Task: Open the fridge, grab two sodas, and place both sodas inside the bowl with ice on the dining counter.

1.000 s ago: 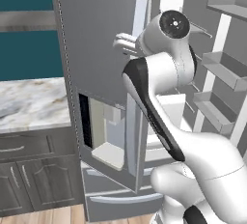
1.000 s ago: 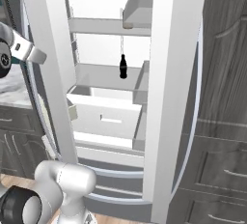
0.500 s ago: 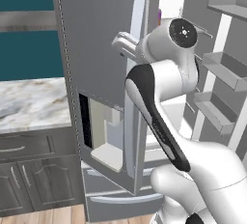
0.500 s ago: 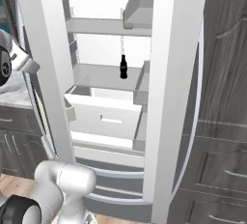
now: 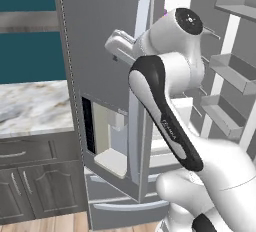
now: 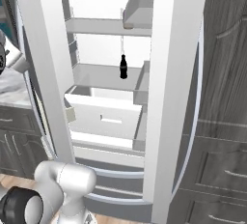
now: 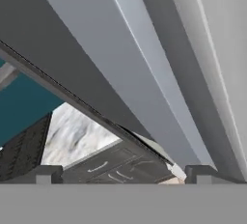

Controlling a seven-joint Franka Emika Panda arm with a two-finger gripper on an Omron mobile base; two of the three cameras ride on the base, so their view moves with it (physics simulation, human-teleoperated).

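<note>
tall silver-grey fridge point(image 6: 176, 97) cut off at top and bottom edges, small dark slim bottle point(image 6: 123, 67) too tiny to read its label, white arm hiding much of fridge interior in left base view

Fridge point(image 6: 173, 97): tall, silver-grey, doors swung open, white interior with shelves and a white drawer.
Left door point(image 5: 105, 51): grey, water dispenser recess low on its face.
Dark soda point(image 6: 123, 67): slim, near-black, upright on the middle shelf, far inside.
</note>
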